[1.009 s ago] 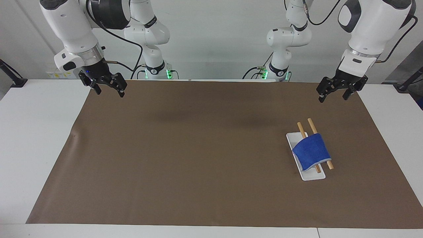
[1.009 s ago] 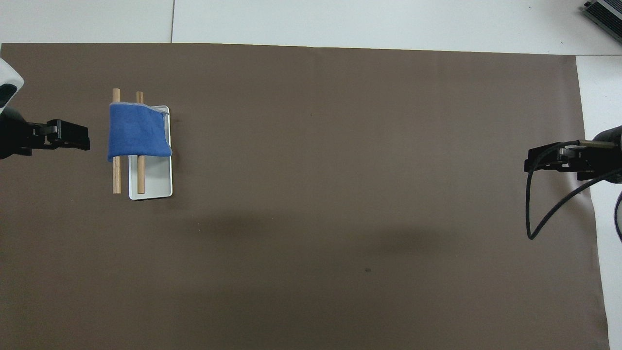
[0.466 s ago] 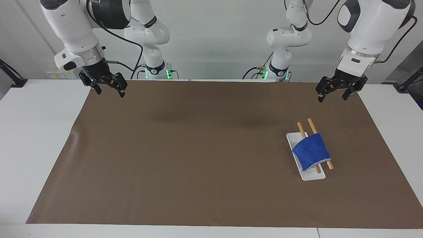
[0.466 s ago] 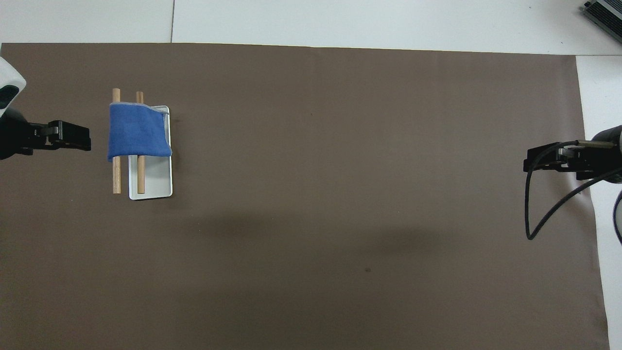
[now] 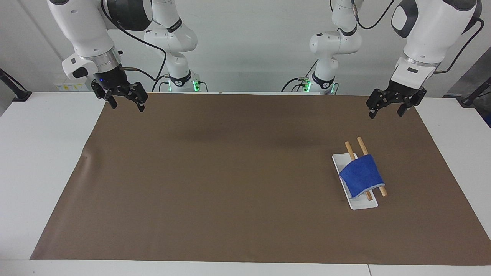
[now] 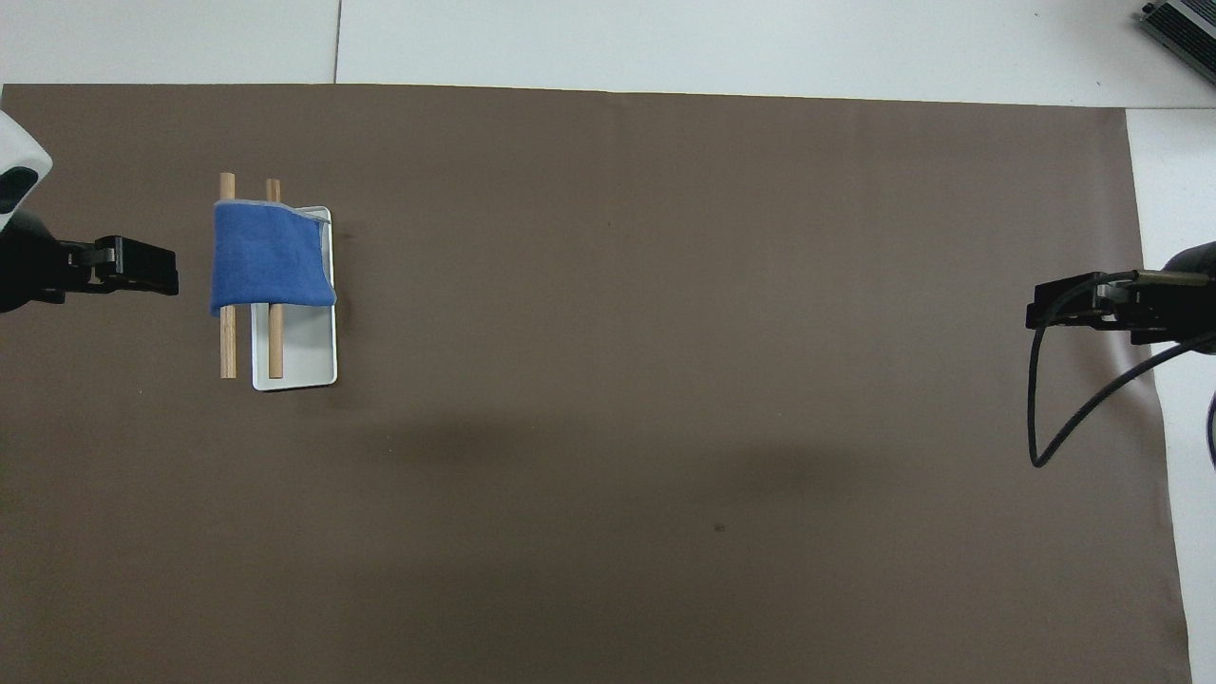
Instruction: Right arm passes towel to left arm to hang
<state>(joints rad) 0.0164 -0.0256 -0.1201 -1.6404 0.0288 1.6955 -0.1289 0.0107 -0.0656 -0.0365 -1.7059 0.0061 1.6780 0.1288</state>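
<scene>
I see towel [image 5: 361, 176] draped over two wooden rods [image 5: 352, 150], one on white tray [image 5: 362, 205], one beside it, toward left arm's end of surface — soft, light, limp; I'd pinch hanging edge. Left gripper [image 5: 391, 104] and right gripper [image 5: 122, 98] both wide, empty.

My small bright blue terry towel [image 5: 361, 175] hides the middle of the two wooden rods [image 5: 349, 148] and part of the white rectangular tray [image 5: 362, 203] under it. From overhead both my arms get cut off at the frame edges.
</scene>
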